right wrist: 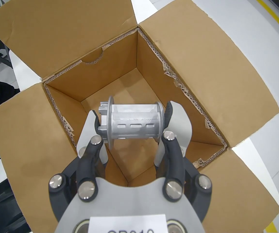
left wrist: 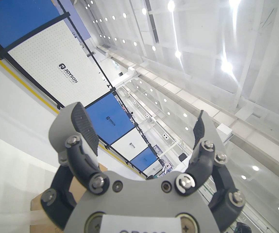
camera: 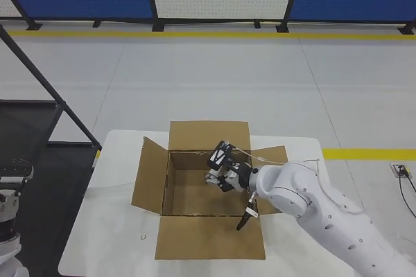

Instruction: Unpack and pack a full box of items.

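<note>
Above the open brown cardboard box [right wrist: 202, 61], the right gripper [right wrist: 132, 115] is clamped end to end on a silver slotted metal spool with flanges [right wrist: 129, 128]. The spool is held level over the cavity, probably so it clears the walls. Well off the box's side, the left gripper [left wrist: 140, 116] points at the ceiling with its jaws apart and nothing in them, likely parked out of the way.
</note>
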You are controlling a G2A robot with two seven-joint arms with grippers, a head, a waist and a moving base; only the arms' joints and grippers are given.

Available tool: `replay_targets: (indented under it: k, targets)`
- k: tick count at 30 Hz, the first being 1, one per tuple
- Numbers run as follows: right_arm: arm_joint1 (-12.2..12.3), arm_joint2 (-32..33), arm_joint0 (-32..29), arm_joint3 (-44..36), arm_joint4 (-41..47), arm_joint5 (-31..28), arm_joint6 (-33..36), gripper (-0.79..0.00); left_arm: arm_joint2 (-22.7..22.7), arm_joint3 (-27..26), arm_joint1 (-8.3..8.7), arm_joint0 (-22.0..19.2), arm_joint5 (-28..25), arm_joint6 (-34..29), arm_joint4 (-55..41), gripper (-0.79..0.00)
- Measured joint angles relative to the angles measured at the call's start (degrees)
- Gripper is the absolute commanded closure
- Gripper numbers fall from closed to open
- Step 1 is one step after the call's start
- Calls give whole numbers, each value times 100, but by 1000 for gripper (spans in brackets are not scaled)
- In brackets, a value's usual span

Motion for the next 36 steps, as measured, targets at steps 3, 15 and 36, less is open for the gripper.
replay_targets:
  k: [3, 15, 36]
  targets:
    - [0, 0, 0, 0, 0, 0, 0, 0, 72, 13, -2, -37, 8, -31, 38, -785]
    - [-765, -1199, 567, 1488, -116, 277, -125, 0, 279, -226, -16, 3, 12, -136, 145, -785]
    - [-2857, -2278, 1502, 5366, 186, 531, -27, -139, 270, -263, -21, 54, 6, -129, 148, -785]
